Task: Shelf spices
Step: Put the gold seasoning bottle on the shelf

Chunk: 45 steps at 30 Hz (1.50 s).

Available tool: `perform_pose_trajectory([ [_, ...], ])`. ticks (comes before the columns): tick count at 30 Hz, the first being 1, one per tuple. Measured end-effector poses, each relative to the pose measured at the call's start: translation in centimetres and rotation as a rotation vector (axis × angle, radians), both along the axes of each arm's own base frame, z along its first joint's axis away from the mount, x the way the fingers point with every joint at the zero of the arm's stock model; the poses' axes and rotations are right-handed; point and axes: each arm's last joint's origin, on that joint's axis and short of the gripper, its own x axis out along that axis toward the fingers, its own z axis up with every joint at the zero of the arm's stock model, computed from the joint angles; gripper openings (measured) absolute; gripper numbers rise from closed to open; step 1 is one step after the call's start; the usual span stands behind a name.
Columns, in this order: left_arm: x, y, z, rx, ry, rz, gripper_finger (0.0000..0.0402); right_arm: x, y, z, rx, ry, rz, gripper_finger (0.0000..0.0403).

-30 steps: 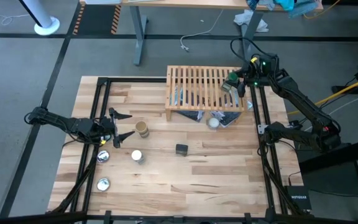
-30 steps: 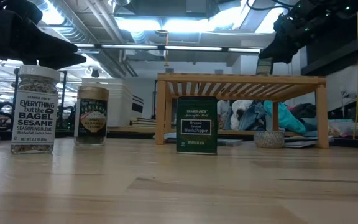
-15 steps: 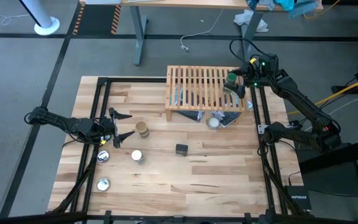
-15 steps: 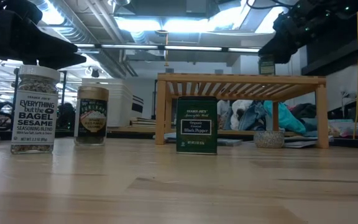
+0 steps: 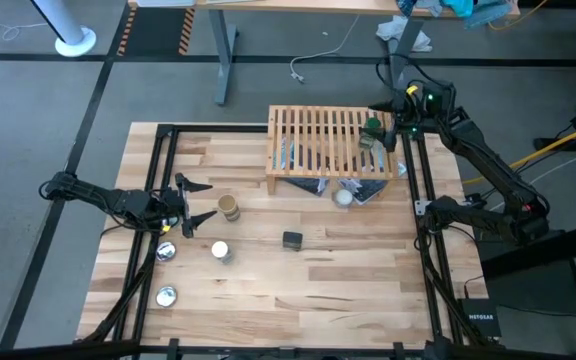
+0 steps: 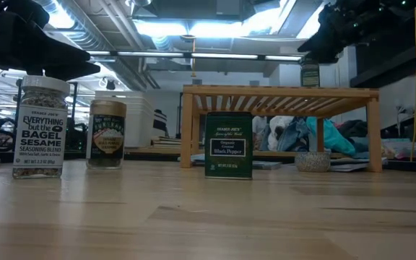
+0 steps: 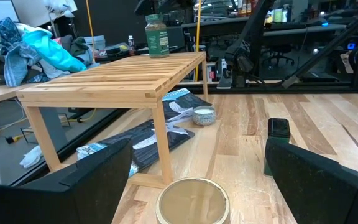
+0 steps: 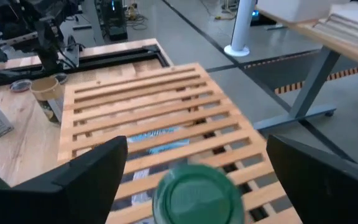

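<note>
We see the right gripper [image 5: 393,112] above the shelf's [image 5: 318,140] right end, its fingers spread apart and let go of the green-lidded jar [image 5: 372,132]. That jar stands upright on the slats near the shelf's right edge; in the right wrist view its green lid sits between the two dark fingers [image 8: 92,171] with a gap on each side, and in the low view the jar stands on the shelf top with the gripper just above it.

The left gripper [image 5: 200,200] waits low over the left part of the tabletop [image 5: 268,280], its fingers wide apart and holding nothing. The tan jar [image 5: 228,208] stands just in front of it, between the fingertips in the left wrist view.

The white-capped jar [image 5: 221,251] stands upright on the tabletop nearer the front, and the dark tin [image 5: 291,240] stands to its right, well apart from the shelf. Two silver discs [image 5: 166,252] lie near the left rail.
</note>
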Motion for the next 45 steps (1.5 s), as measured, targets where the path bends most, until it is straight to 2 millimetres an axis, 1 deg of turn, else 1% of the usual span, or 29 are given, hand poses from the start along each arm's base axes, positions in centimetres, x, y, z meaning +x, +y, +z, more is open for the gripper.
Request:
perform_pose_trajectory([
  [6, 0.0, 0.0, 0.0, 0.000, 0.000, 0.000, 0.0361, -0.2, 0.3, 2.8, -0.025, -0.023, -0.007, 0.0390],
  [12, 0.0, 0.0, 0.0, 0.000, 0.000, 0.000, 0.0361, 0.0, 1.0, 5.3, 0.075, -0.134, 0.028, 0.0390],
  [15, 0.0, 0.0, 0.0, 0.000, 0.000, 0.000, 0.0361, 1.0, 2.0, 6.6, 0.042, -0.150, 0.083, 0.0390],
  [20, 0.0, 0.0, 0.0, 0.000, 0.000, 0.000, 0.0361, 2.8, 4.3, 9.3, -0.048, -0.177, 0.097, 0.0390],
  [24, 0.0, 0.0, 0.0, 0.000, 0.000, 0.000, 0.0361, 4.9, 6.7, 10.4, -0.100, -0.224, 0.071, 0.0390],
  [27, 0.0, 0.0, 0.0, 0.000, 0.000, 0.000, 0.0361, 6.6, 8.5, 10.6, -0.118, -0.256, 0.039, 0.0390],
  [31, 0.0, 0.0, 0.0, 0.000, 0.000, 0.000, 0.0361, 9.4, 10.5, 9.9, -0.123, -0.238, 0.029, 0.0390],
  [36, 0.0, 0.0, 0.0, 0.000, 0.000, 0.000, 0.0361, 13.7, 13.1, 8.4, -0.111, -0.227, 0.129, 0.0390],
  [39, 0.0, 0.0, 0.0, 0.000, 0.000, 0.000, 0.0361, 16.3, 14.5, 7.2, -0.112, -0.228, 0.155, 0.0390],
  [45, 0.0, 0.0, 0.0, 0.000, 0.000, 0.000, 0.0361, 20.2, 15.9, 4.7, -0.112, -0.213, 0.170, 0.0390],
])
